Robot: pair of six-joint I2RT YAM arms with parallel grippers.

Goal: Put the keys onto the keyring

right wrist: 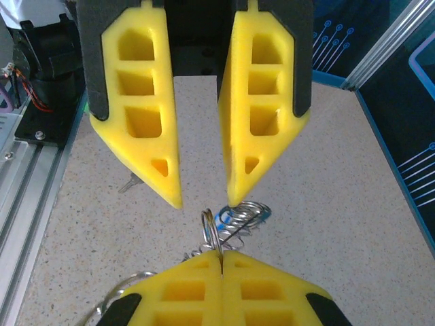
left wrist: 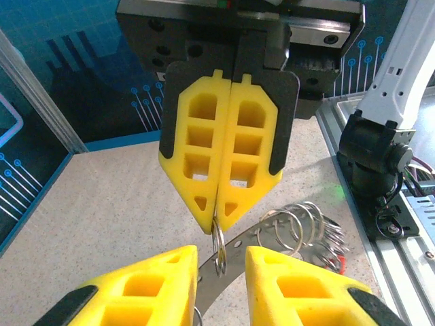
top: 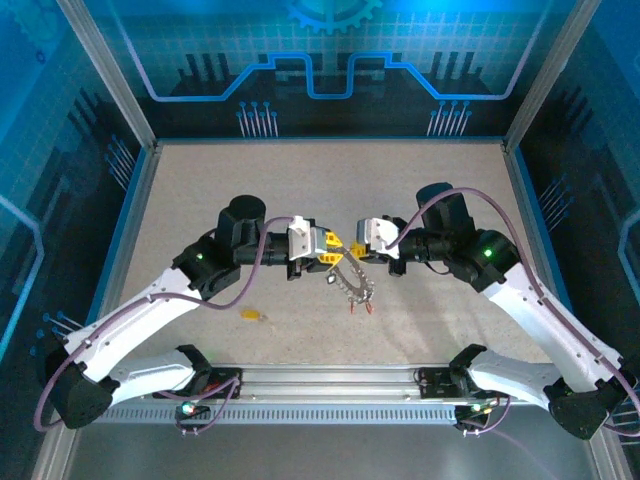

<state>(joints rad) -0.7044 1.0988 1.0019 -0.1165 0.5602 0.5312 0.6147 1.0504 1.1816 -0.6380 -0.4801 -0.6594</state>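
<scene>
My right gripper [right wrist: 222,257] is clamped on a small loop of the keyring [top: 354,284]. My left gripper [right wrist: 204,201] hovers just beside the keyring, fingers apart. A yellow key [top: 252,315] lies well left of it.

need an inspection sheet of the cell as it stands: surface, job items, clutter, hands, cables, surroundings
Surface: speckled beige table, flat, no marks seen.
Job's things: keyring hanging from the right hand; yellow key lying loose on the table, to its left; red bits at the keyring's low end, too small to tell.
Clutter: nothing seen.
Hands: right hand shut on a small wire loop of the keyring; left hand open, fingertips facing it, close to that loop.
Cables: purple cable looped along the left arm, another along the right; no snag seen.
Surroundings: blue printed walls; metal rail at the near edge.
</scene>
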